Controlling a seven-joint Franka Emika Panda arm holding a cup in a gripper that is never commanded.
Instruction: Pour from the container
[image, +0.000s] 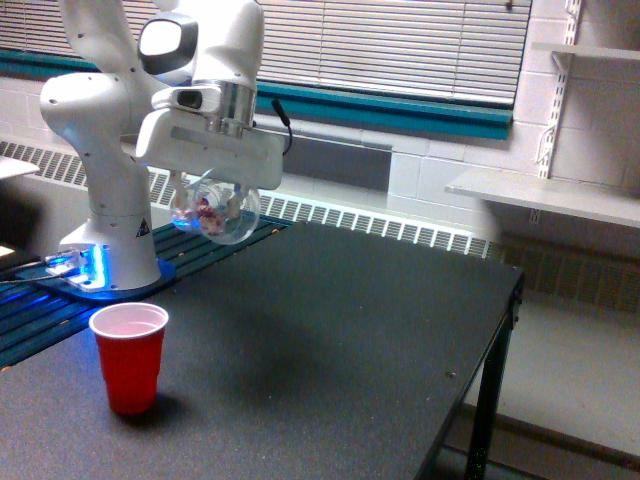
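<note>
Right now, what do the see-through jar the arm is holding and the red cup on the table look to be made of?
The container looks like clear glossy plastic, possibly glass: pinkish-white pieces show through its wall. The red cup looks like thin opaque plastic, smooth and slightly shiny, pale inside. The table seems a matte dark, finely speckled board.

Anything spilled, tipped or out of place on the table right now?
Nothing stands out. The red cup stands upright on the black table, with no pieces scattered around it. The gripper holds the clear container in the air, above and beyond the cup, pinkish pieces inside it.
</note>
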